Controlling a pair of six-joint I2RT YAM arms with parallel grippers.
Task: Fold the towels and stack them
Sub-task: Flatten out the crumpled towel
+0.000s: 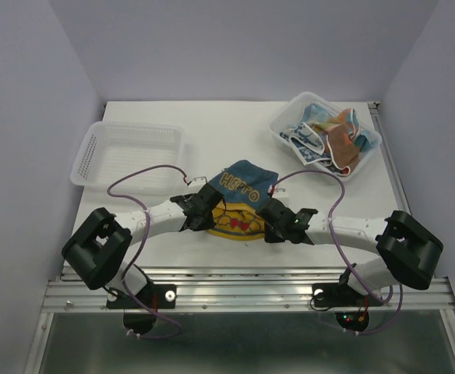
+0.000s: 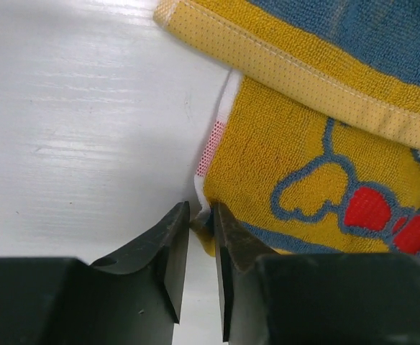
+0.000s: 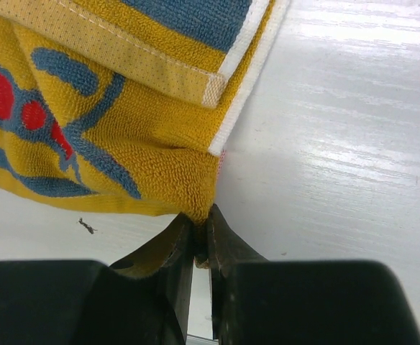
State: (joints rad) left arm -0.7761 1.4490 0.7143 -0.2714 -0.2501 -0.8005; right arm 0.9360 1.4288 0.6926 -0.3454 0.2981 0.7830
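A mustard yellow towel (image 1: 238,220) with blue and red figures lies folded at the table's near middle, its blue side (image 1: 245,178) turned up on top. My left gripper (image 1: 202,215) sits at its left near corner; in the left wrist view the jaws (image 2: 201,215) stand narrow with the towel (image 2: 282,158) corner between the tips. My right gripper (image 1: 271,221) is shut on the right near corner, and the towel (image 3: 145,158) bunches into its jaws (image 3: 201,219). More towels (image 1: 333,136) lie crumpled in the right basket.
A white perforated basket (image 1: 95,136) stands at the back left with nothing in it. Another white basket (image 1: 286,117) at the back right holds the crumpled cloths. The table's metal front rail (image 1: 243,292) runs under both arm bases.
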